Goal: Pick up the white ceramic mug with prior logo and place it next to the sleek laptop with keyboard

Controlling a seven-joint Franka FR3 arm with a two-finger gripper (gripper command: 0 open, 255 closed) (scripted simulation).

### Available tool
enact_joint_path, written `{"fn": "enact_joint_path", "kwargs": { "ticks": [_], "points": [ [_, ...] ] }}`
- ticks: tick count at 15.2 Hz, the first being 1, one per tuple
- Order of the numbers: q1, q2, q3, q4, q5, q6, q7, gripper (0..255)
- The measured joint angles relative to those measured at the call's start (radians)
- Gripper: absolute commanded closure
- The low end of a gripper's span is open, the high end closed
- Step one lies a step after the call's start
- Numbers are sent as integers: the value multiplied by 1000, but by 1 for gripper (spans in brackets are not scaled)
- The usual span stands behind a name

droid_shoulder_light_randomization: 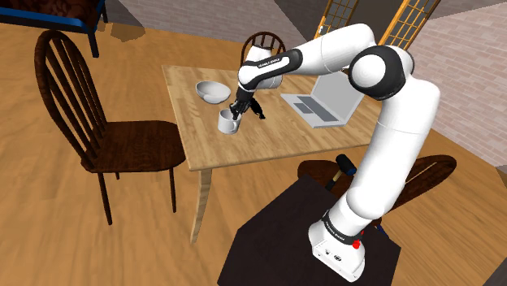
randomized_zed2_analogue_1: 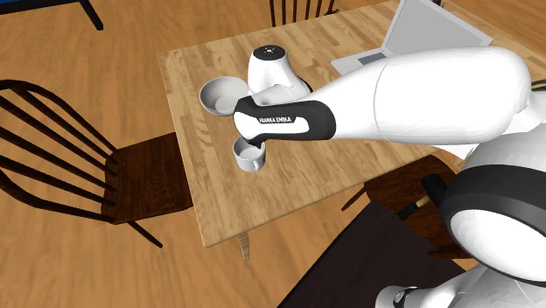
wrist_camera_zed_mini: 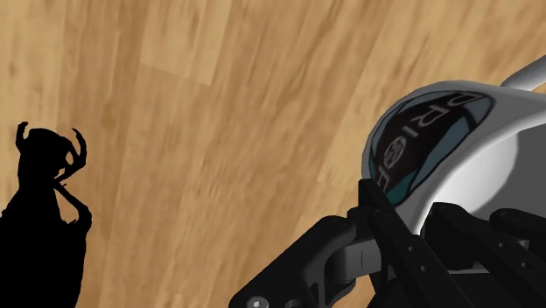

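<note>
1. Mug [droid_shoulder_light_randomization: 227,123], white, stands upright on the wooden table [droid_shoulder_light_randomization: 268,145], towards the left end of the top in the shoulder view. The wrist view shows it close against the hand, with a dark round logo [wrist_camera_zed_mini: 429,140] lettered on its side and a curve of handle [wrist_camera_zed_mini: 528,73] beyond that.
2. The black gripper [droid_shoulder_light_randomization: 236,112] is down at the mug's rim, directly above it. In the wrist view black parts of the hand overlap the mug's lower side, and I cannot tell whether the gripper is clamped on the mug or standing apart from it.
3. The white arm [droid_shoulder_light_randomization: 341,50] arches over the table from the dark stand [droid_shoulder_light_randomization: 268,244]. In the second exterior view its banded wrist covers the hand, and the mug shows just beneath it.
4. A white bowl [droid_shoulder_light_randomization: 212,91] sits near the mug, not touching it, farther from the stand.
5. The grey laptop [droid_shoulder_light_randomization: 325,101] lies open, well apart from the mug, towards the shoulder view's right end of the table, with its screen raised.
6. A dark wooden chair [droid_shoulder_light_randomization: 97,134] stands on the floor beside the table at the shoulder view's left. A second chair [droid_shoulder_light_randomization: 264,41] stands behind the table's far edge.
</note>
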Motion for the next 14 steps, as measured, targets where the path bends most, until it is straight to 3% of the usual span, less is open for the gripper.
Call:
{"fn": "enact_joint_path", "kwargs": {
  "ticks": [14],
  "points": [
    [0,-78,-3,79,-11,-156,15,255]
  ]
}}
